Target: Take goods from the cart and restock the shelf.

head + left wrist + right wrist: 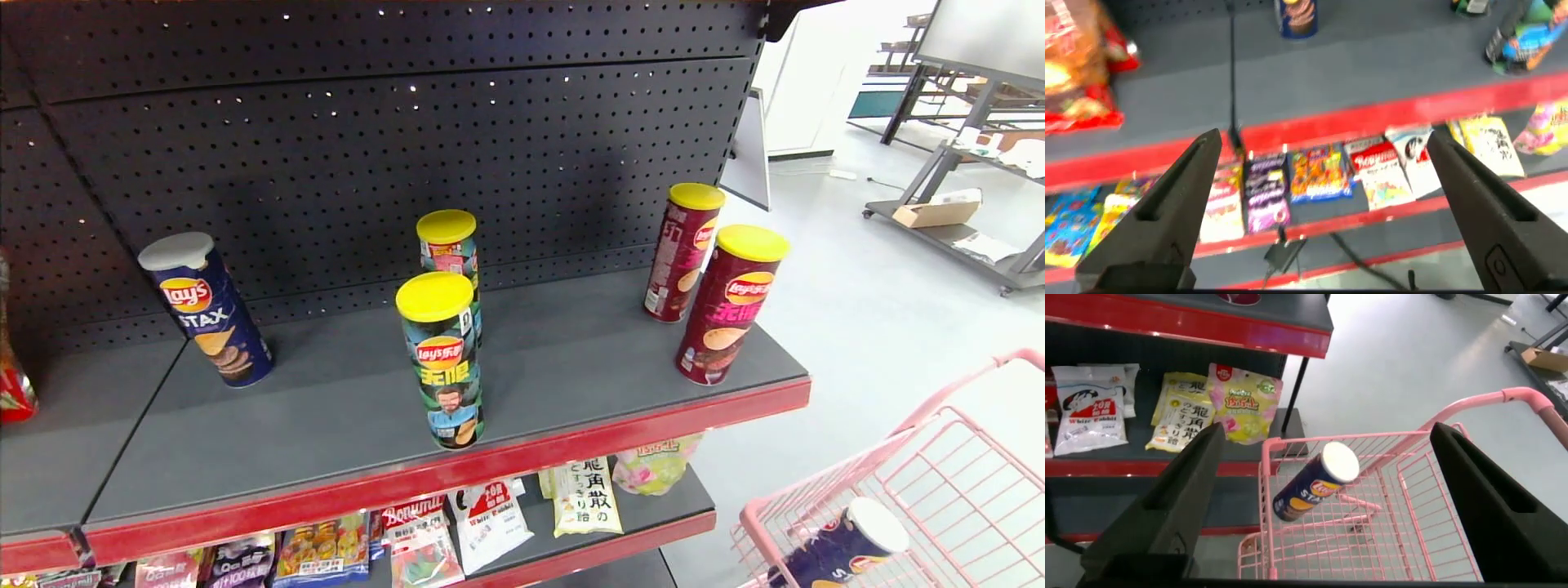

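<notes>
L gripper point(1323, 135): two fingers point(1167, 214), matte dark grey-black; long wedge shape, broad at base, tapering to blunt tip; faces flat, edges bevelled, upper facets catch light and read lighter grey; small round recess point(1497, 265) low on one finger, poss. screw or button, can't tell which.
R gripper point(1327, 429): same build; fingers point(1490, 508) matte black, faceted wedge profile; short paler ridge on outer face of one; surfaces otherwise plain.
Thin dark cable point(1284, 251) w/ small bracket shows low between L fingers; can't tell if part of rig.
</notes>
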Robot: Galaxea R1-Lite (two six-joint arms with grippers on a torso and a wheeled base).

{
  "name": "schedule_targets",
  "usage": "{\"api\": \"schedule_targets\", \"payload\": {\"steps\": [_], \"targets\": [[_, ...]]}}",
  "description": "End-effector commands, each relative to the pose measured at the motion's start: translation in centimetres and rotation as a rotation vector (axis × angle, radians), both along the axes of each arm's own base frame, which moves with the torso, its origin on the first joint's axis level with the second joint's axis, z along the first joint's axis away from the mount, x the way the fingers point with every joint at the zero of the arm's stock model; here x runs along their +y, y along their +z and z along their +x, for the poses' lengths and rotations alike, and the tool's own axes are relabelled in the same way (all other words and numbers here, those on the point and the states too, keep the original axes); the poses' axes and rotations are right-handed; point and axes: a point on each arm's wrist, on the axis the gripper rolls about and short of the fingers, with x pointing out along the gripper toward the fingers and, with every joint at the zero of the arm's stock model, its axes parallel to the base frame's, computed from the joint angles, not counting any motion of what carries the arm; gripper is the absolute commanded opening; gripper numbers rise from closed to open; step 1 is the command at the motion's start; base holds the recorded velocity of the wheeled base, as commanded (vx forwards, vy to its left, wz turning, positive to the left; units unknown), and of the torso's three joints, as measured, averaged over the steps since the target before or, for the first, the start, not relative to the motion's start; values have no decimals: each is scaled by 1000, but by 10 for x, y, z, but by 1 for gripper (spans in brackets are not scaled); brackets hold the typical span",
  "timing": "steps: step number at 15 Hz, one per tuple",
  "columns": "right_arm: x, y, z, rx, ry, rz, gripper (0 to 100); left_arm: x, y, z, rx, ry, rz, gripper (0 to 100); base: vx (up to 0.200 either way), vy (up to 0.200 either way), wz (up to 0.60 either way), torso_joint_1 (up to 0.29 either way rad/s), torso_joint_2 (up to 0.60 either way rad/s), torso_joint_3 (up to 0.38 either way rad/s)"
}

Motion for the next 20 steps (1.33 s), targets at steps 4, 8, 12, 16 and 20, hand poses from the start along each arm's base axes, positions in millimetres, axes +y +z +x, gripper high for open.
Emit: {"api": "schedule_targets", "payload": {"steps": [4, 8, 12, 16, 20], "targets": [[0, -1, 0, -2, -2, -5, 100, 2, 1, 0, -23, -49, 38, 100, -50, 0, 0, -2, -1, -1], [0, 0, 0, -3, -5, -10, 100, 4, 3, 2, -41, -95, 40, 100, 0, 0, 0, 0, 0, 0], [0, 2, -1, -20, 3, -32, 100, 4, 2, 2, -36, -87, 44, 100, 0, 0, 0, 0, 0, 0], [-2, -4, -7, -20, 5, -68, 100, 4, -3, 5, -18, -86, 49, 100, 0, 0, -150, -1, -1, 3], [-2, -4, -8, -17, 2, -69, 100, 4, -3, 5, -16, -84, 49, 100, 0, 0, -600, 5, 4, 2]]}}
